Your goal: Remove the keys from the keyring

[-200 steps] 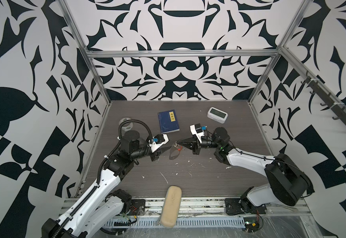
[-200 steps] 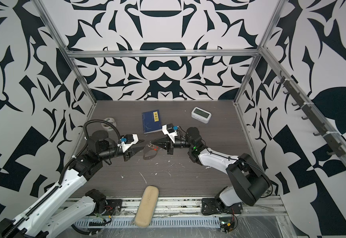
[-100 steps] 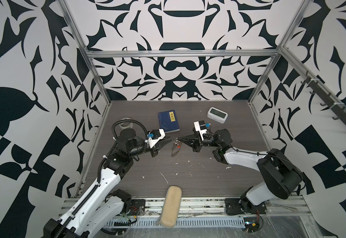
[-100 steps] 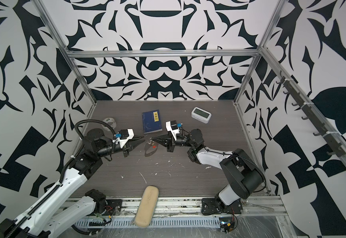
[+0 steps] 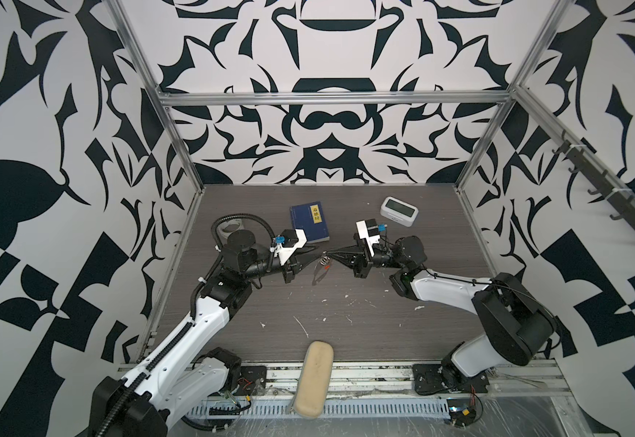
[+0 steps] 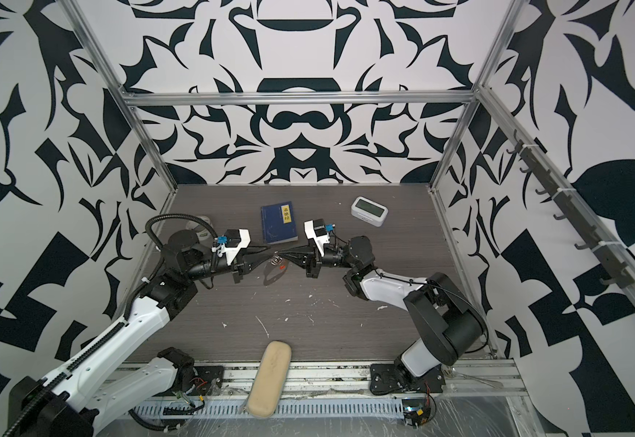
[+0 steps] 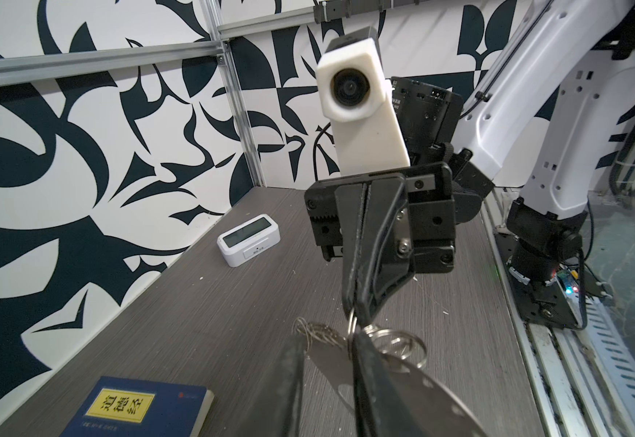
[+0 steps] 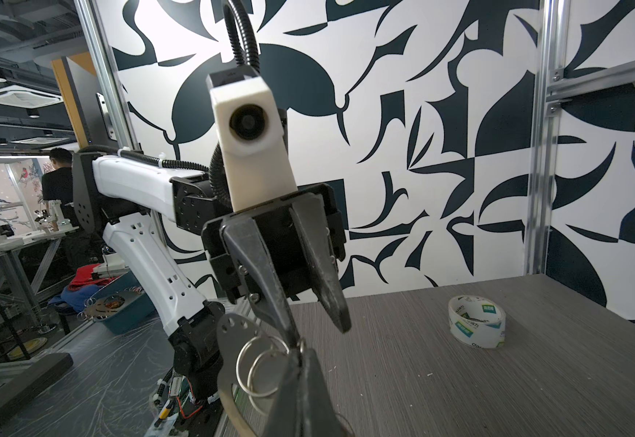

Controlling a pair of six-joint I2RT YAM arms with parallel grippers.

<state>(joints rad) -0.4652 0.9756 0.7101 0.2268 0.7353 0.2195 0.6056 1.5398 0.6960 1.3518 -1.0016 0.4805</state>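
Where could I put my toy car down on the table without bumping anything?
The widest bare patch is the front of the table, between the two arms, just past the beige pad. Also free: the back, between book and clock. Crowded: the middle, where left tool and right tool meet at the keys and keyring.

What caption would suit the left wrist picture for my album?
Shut right tool holds the key bunch over the table, clock and book nearby.
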